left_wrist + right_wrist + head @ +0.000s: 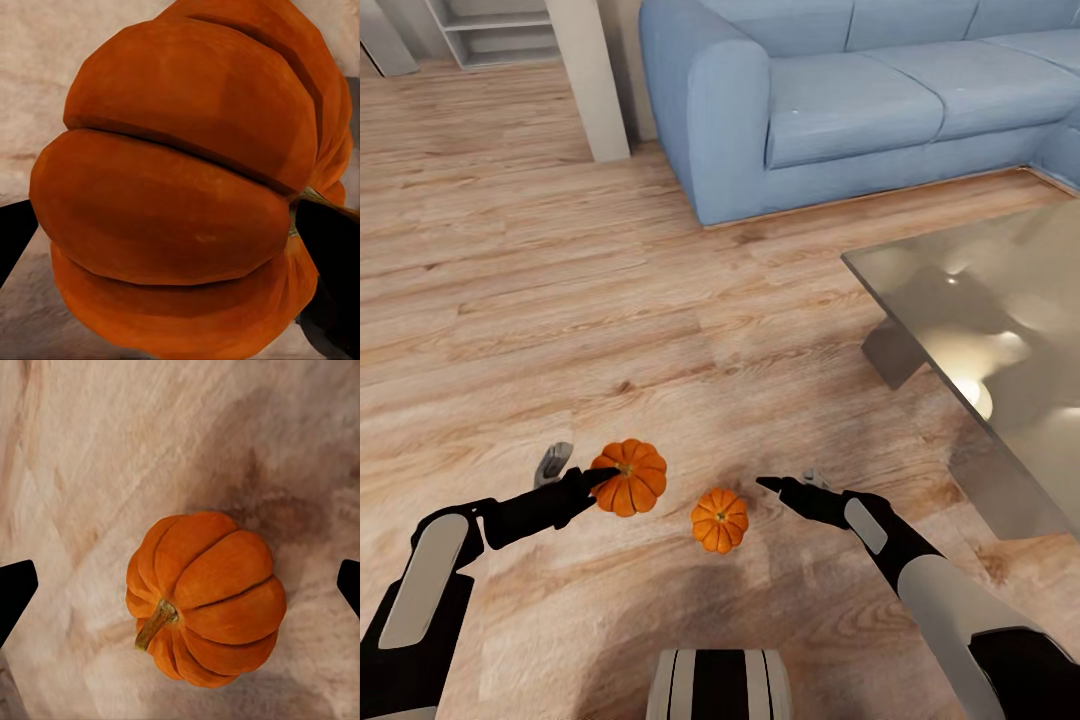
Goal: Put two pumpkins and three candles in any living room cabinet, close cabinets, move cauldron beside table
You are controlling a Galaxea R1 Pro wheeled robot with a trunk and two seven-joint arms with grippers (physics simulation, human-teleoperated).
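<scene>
Two orange ribbed pumpkins show on the wood floor. The larger-looking pumpkin sits between the fingers of my left gripper, which is shut on it; one black fingertip rests near its stem. In the left wrist view this pumpkin spans the gap between both dark fingers. The second pumpkin lies on the floor just left of my right gripper. That gripper is open, and its fingers stand wide apart on either side of the pumpkin below. The table stands to the right. The candles, cabinet and cauldron are out of view.
A blue sofa runs along the back, close to the table's far corner. A pale pillar and a shelf unit stand at the back left. Open wood floor stretches to the left and ahead.
</scene>
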